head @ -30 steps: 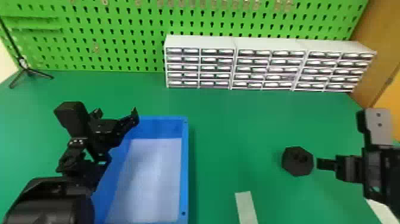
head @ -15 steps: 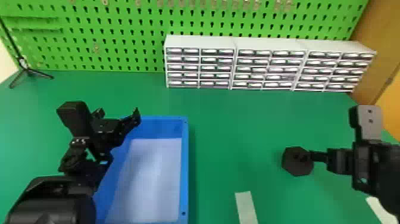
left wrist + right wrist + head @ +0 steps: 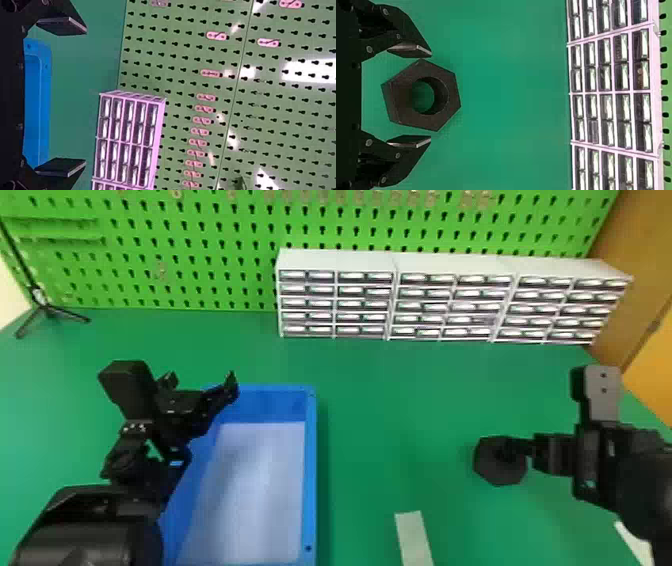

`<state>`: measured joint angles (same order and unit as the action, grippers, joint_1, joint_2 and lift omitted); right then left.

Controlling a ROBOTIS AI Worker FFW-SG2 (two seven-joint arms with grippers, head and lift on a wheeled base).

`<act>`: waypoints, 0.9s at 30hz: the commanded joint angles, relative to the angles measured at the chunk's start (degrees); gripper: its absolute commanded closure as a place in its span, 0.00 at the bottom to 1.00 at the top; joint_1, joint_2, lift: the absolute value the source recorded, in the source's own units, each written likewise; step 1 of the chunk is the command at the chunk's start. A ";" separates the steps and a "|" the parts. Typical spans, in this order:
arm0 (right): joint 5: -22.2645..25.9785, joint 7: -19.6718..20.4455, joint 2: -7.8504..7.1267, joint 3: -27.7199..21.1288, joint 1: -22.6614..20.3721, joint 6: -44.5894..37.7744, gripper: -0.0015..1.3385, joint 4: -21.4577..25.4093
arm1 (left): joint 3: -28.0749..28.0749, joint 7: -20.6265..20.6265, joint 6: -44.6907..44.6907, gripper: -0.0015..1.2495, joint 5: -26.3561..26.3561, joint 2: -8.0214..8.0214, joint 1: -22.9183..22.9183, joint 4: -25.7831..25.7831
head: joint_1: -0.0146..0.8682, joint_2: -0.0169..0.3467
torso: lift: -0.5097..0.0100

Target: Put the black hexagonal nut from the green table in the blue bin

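Note:
My right gripper (image 3: 520,447) is over the black hexagonal nut (image 3: 492,467) on the right part of the green table (image 3: 400,400). In the right wrist view the nut (image 3: 449,93) lies between the parted fingers of the right gripper (image 3: 430,98), with a narrow gap on either side. The left gripper (image 3: 202,382) is parked above the left rim of the blue bin (image 3: 311,470); in the left wrist view the left gripper (image 3: 85,97) stands open with nothing between its fingers.
White drawer cabinets (image 3: 450,297) stand along the back under the green pegboard (image 3: 200,250). A pale strip (image 3: 414,537) lies near the front, between bin and nut. A small black tripod (image 3: 45,307) is at the back left.
The right gripper has moved left from beside the nut until its fingers reached over it. The left arm shifted slightly to the right, then held nearly still; the nut stayed in place.

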<state>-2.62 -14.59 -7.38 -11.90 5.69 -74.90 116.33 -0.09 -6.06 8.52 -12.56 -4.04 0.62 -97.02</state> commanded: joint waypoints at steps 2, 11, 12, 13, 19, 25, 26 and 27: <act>1.57 0.00 -0.80 0.82 0.73 0.90 0.37 -2.16 | 0.09 0.00 0.00 0.09 -0.01 0.00 0.00 0.08 | 0.80 0.07 | 0.79; 4.64 0.00 -2.12 2.32 2.14 2.04 0.37 -5.50 | 0.18 0.00 0.00 0.09 -0.01 0.00 0.00 0.17 | 0.80 0.07 | 0.79; 4.73 -0.09 -2.20 2.41 2.31 2.04 0.37 -5.76 | 0.18 0.00 0.00 0.09 -0.01 0.00 0.00 0.17 | 0.80 0.07 | 0.79; 4.91 -0.09 -2.29 2.58 2.40 2.04 0.37 -6.11 | 0.18 0.00 0.00 0.09 -0.01 0.00 0.00 0.17 | 0.80 0.07 | 0.79; 6.23 -0.09 -2.64 3.46 3.01 2.66 0.37 -7.78 | 0.27 0.00 0.00 0.09 -0.10 0.00 0.00 0.25 | 0.80 0.07 | 0.79; 7.37 -0.09 -2.73 4.16 3.01 4.77 0.37 -9.89 | 0.27 0.00 0.00 0.09 -0.18 0.00 0.00 0.25 | 0.80 0.07 | 0.79; 7.37 -0.09 -2.73 4.16 3.01 4.85 0.37 -10.16 | 0.27 0.00 0.00 0.09 -0.10 0.00 0.00 0.25 | 0.80 0.07 | 0.79; 7.46 -0.09 -2.73 4.25 3.10 4.85 0.37 -10.42 | 0.18 0.00 0.00 0.09 -0.18 0.00 0.00 0.25 | 0.80 0.07 | 0.79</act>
<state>4.56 -14.66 -10.14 -7.92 8.69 -70.74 107.03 0.18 -6.06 8.52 -12.67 -4.04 0.62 -96.77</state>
